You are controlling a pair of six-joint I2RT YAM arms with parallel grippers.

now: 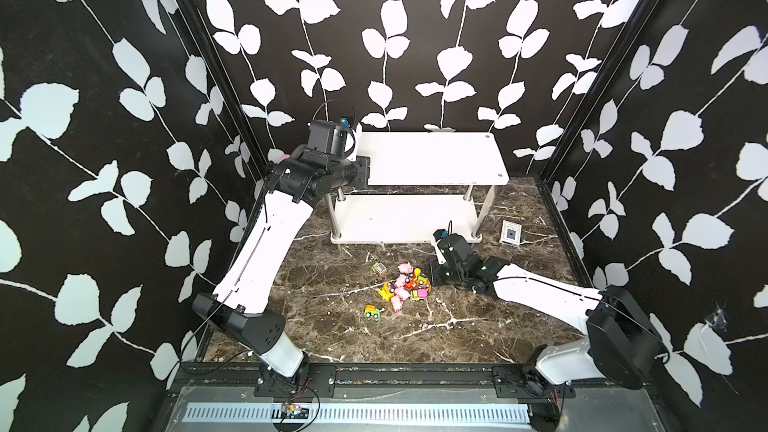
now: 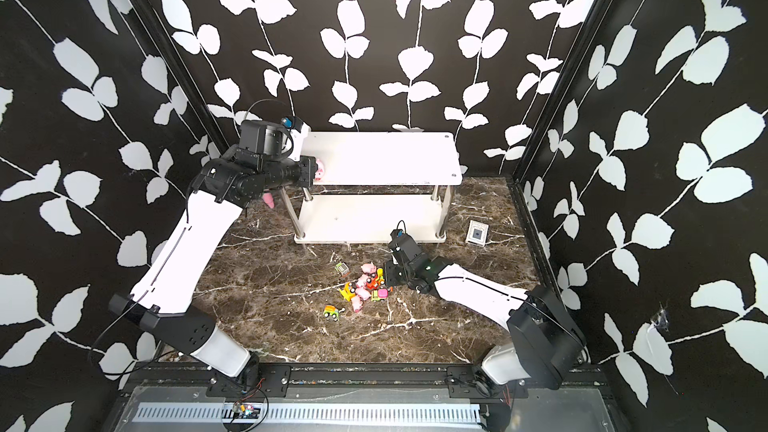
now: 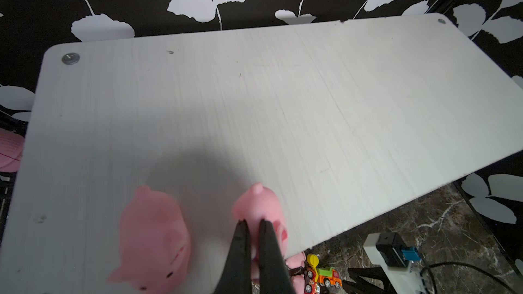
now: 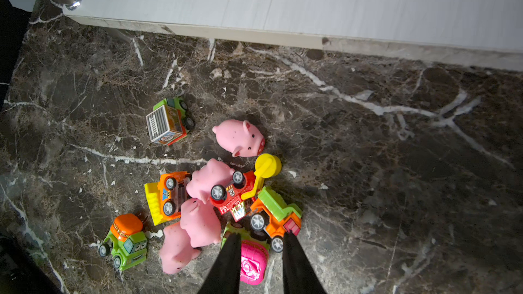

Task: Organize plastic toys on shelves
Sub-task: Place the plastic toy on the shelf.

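Over the left end of the rack's [image 1: 432, 157] top board, the left tool [image 3: 254, 224] is pinched almost fully closed on a pink pig [image 3: 257, 202], with its two black fingers on the figure's body. Whether the pig's feet touch the board cannot be told. A second pig [image 3: 154, 238] lies just beside it on the same board, not touching it.

In front of the rack, the other toys sit on the dark marble tabletop [image 1: 324, 326]. A green mixer truck [image 4: 126, 240] with an orange drum stands farthest from the rack, apart from the heap. A green box truck [image 4: 169, 121] lies tipped on its side nearer the rack, also alone. In the heap, a yellow-and-orange bulldozer [image 4: 167, 193] rests on its side against three pigs [image 4: 201, 222]. Next to them are an overturned red vehicle [image 4: 235, 193] with a yellow roller and an orange-and-green dump truck [image 4: 276, 216]. One lone pig [image 4: 240, 137] lies on the heap's rack side.

The right tool [image 4: 261, 237] hangs low at the heap, its fingers partly spread on either side of a pink-and-green car [image 4: 252, 258]. No grip on the car is visible.

Beyond the rack's front right post, a white-and-blue card box [image 1: 510, 233] lies flat on the tabletop.
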